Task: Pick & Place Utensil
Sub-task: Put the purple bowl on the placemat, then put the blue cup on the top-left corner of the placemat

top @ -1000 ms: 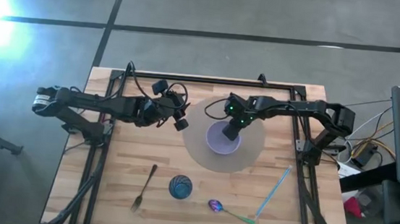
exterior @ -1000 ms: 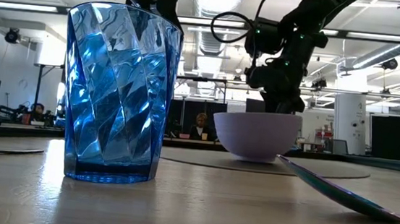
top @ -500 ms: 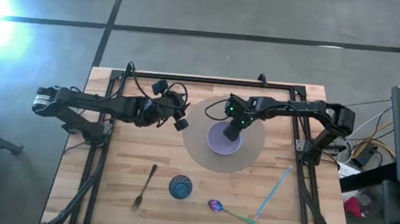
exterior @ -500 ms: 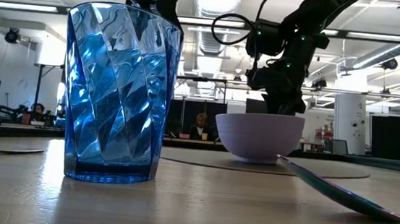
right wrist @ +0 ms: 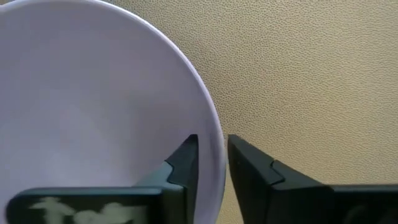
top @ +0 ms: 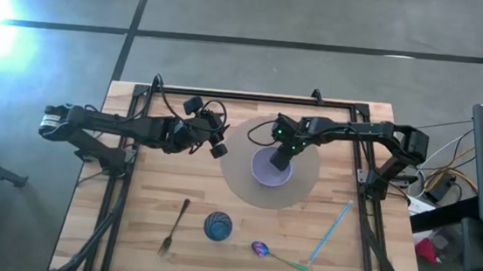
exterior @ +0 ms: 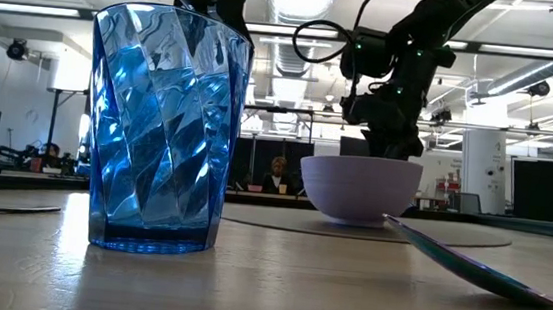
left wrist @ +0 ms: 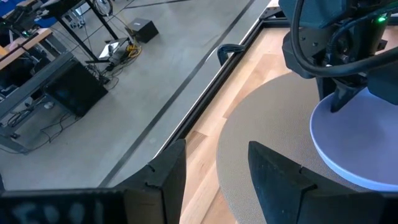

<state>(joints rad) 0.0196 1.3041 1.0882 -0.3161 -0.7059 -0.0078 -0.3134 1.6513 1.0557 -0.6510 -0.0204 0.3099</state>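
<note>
A lavender bowl (top: 266, 173) sits on a round tan mat (top: 242, 181) at the table's middle. My right gripper (top: 279, 162) points down over the bowl's far right rim and is part open around it; the low view shows it (exterior: 390, 145) above the bowl (exterior: 359, 187). My left gripper (top: 219, 150) is open and hovers by the mat's left edge, touching nothing. Near the front edge lie a dark fork (top: 174, 226), a spoon (top: 275, 256) with a purple bowl and green handle, and a long blue utensil (top: 331, 234). My right gripper (right wrist: 214, 163) has the bowl's rim (right wrist: 219, 146) between its fingers, one finger (right wrist: 185, 158) inside the bowl and one finger (right wrist: 252, 165) outside. It comes from above, pointing down. The bowl stands upright with its base on the mat (exterior: 281, 219).
A blue faceted cup (top: 218, 226) stands near the front edge between fork and spoon and fills the low view's left (exterior: 163, 130). A black metal frame (top: 254, 97) runs along the table's far edge and sides. Bare wood lies left of the fork and right of the mat.
</note>
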